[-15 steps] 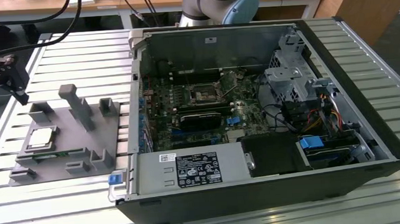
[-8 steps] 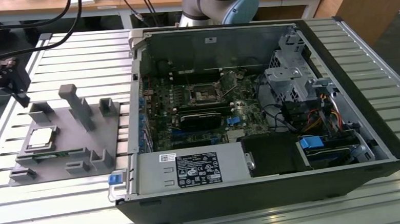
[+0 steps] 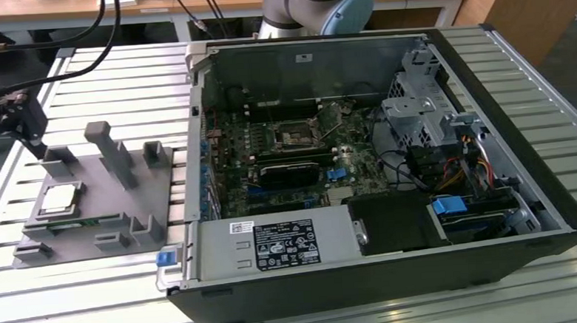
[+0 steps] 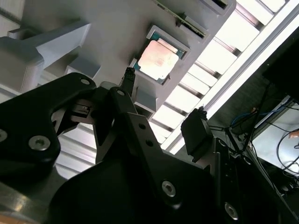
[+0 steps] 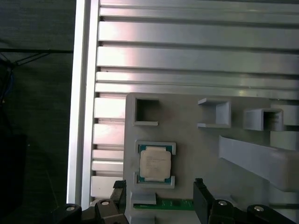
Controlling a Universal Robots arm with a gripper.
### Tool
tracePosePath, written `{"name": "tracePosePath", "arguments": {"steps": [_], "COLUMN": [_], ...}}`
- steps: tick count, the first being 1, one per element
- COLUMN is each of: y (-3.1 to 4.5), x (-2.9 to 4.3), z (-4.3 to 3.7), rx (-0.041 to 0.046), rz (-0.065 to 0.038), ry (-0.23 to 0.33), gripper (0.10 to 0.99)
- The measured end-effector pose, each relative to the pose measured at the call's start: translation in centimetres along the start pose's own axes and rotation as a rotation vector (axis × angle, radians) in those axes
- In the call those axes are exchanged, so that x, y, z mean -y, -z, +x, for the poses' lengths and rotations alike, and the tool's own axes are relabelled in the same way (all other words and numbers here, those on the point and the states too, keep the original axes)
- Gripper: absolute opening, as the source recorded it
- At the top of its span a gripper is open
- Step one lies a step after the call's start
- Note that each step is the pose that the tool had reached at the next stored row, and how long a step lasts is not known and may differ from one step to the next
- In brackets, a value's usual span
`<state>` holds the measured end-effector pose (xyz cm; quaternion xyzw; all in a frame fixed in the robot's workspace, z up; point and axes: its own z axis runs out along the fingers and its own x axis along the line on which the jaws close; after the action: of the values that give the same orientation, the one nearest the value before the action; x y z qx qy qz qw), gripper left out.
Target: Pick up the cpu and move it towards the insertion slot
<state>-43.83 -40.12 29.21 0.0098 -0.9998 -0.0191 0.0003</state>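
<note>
Slatted aluminium bench (image 3: 96,75) | cpu (image 5: 155,164) sat untouched in nest of grey fixture (image 5: 196,154) | my end effector (image 5: 159,186) hovered near it, fingers (image 5: 200,196) apart, empty | pickup not begun; motherboard socket (image 3: 295,137) well apart

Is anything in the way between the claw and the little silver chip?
No, nothing that I can see. The open claw hangs above the grey fixture. The cpu lies uncovered in it, with only air between claw and chip.
</note>
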Motion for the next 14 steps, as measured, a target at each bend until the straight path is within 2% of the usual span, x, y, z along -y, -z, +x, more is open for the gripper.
{"name": "tracePosePath", "arguments": {"steps": [14], "y": [-1.08], "x": [0.04], "z": [0.0], "rx": [-0.0001], "rz": [0.0], "ry": [0.0], "gripper": [0.675]}}
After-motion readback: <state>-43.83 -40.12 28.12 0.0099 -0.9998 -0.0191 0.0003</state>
